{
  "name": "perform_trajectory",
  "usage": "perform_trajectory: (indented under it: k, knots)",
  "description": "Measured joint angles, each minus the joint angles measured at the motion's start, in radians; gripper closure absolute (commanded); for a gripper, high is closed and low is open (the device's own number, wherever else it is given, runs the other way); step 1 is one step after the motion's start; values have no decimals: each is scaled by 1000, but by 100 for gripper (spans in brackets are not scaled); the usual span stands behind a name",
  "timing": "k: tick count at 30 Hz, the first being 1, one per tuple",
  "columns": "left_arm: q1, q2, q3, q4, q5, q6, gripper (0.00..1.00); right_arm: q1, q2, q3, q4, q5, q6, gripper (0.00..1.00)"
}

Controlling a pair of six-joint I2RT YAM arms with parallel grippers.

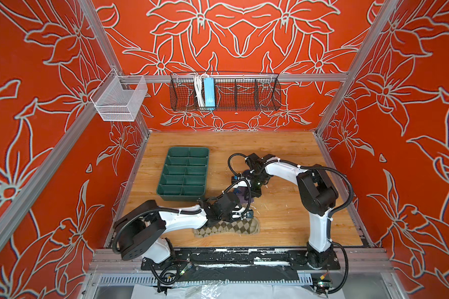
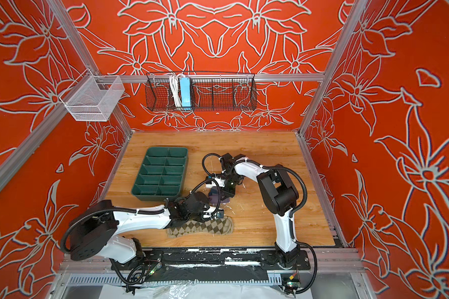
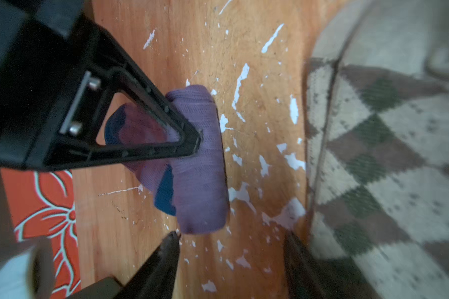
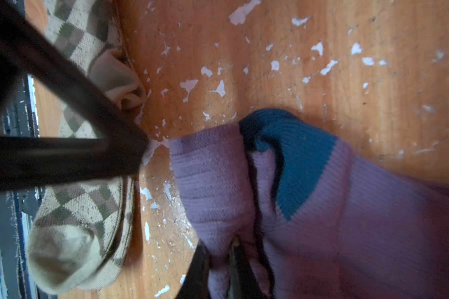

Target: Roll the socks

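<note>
Clamping purple sock (image 4: pixel 213 181) with right gripper (image 4: pixel 219 248), jaws together on its fabric, sock lying partly rolled at middle of bench (image 1: pixel 283 145). Hanging left gripper (image 3: pixel 232 238) just beside it, jaws apart, between both socks. Lying flat near bench front edge: beige sock (image 1: pixel 228 227).

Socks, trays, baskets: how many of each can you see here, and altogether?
Socks: 2, purple sock and argyle sock
Trays: 1, green tray
Baskets: 2, white mesh basket and black wire basket
Total: 5
</note>
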State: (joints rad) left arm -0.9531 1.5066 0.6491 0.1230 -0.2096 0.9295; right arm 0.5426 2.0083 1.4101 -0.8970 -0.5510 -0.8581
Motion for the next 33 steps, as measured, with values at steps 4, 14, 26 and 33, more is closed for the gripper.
perform_trajectory:
  k: [4, 14, 26, 33]
  knots:
    - [-4, 81, 15, 108, -54, -11, 51, -2, 0, 0, -6, -6, -2, 94]
    - [-5, 195, 69, 164, -112, -47, 93, -11, 2, 0, -9, -13, -1, 94]
    - [9, 222, 173, 18, -64, -105, 97, -38, -235, -266, 253, 29, 113, 3]
    - [59, 226, 257, -149, 28, -116, 97, -101, -551, -489, 514, 140, 238, 2]
